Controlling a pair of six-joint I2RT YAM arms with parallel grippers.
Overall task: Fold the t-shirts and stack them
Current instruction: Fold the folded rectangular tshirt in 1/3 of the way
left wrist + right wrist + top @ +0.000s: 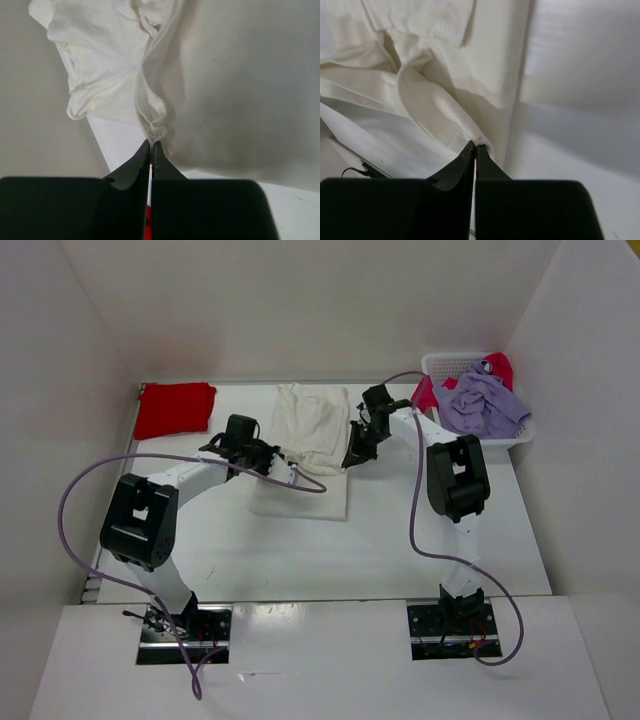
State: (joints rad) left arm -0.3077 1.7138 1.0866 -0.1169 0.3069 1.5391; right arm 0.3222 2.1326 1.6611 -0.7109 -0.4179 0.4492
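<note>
The white shirt (315,430) lies mid-tabletop (400,530), and the left fingers (136,169) and the right fingers (459,167) each pinch shut on one side of it, probably to fold it evenly.

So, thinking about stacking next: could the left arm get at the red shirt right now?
Probably not yet: the left hand is pinched on the off-white shirt. The path to the red shirt looks free once it lets go.

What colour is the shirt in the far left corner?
Red; that shirt shows best in the top view.
</note>
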